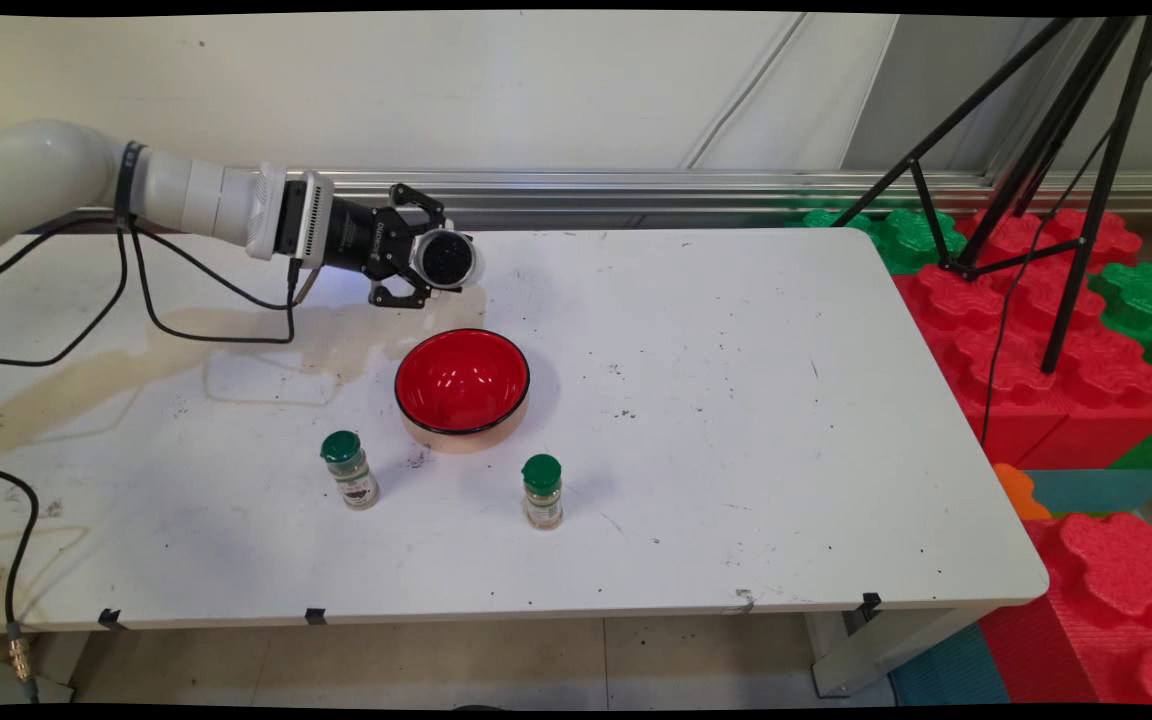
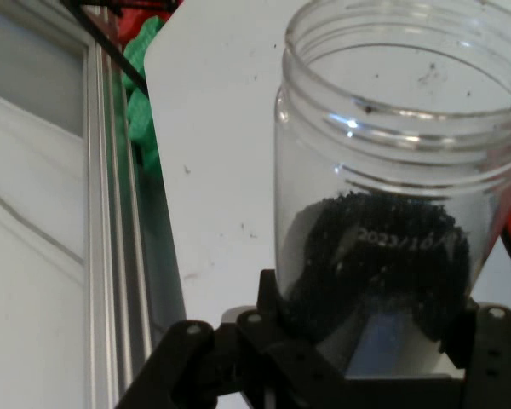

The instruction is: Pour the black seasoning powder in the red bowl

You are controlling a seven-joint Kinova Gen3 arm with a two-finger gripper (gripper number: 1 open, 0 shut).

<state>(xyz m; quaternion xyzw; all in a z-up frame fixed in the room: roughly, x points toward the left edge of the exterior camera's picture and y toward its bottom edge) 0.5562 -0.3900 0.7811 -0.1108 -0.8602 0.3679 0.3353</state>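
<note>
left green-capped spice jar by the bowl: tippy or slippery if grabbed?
Left spice jar is tall on a narrow base, so a high push likely tips it. Smooth clear wall probably slips somewhat. Looks partly filled, likely light. It stands apart from the red bowl.

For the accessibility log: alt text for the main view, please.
The gripper holds an open clear jar of dark grains roughly upright above the white table, just behind a red bowl. Two green-capped spice jars stand in front.

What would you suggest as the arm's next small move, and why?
Probably shift the gripper toward the red bowl: it holds an open jar of dark grains roughly upright, behind the bowl's rim rather than over it.
</note>
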